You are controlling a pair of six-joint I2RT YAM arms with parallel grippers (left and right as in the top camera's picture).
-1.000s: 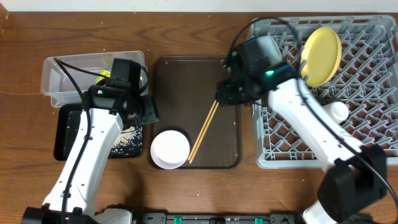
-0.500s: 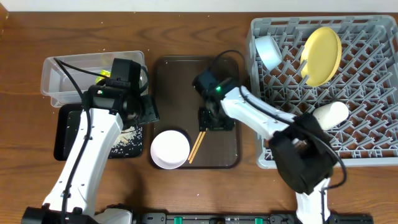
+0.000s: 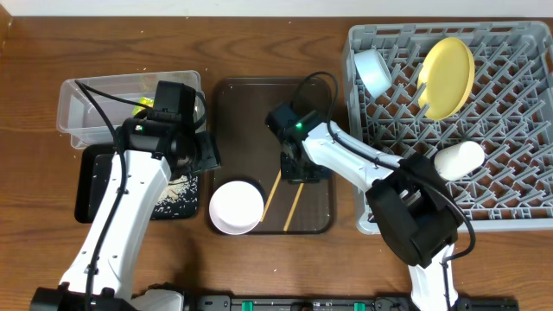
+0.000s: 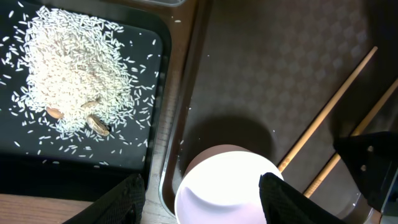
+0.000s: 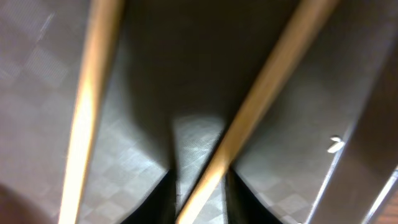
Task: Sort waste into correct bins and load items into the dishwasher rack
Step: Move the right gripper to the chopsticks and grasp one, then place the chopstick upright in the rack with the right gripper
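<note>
Though separate, chopsticks (image 3: 272, 199) beside white bowl (image 3: 236, 207).

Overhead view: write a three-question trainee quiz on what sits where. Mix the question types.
1. True or false: the yellow plate stands on edge in the dishwasher rack.
2. Where is the loose rice? A) clear tub B) black tray C) dishwasher rack
3. How many chopsticks lie on the brown tray?

Key: 1 true; 2 B; 3 two.
</note>
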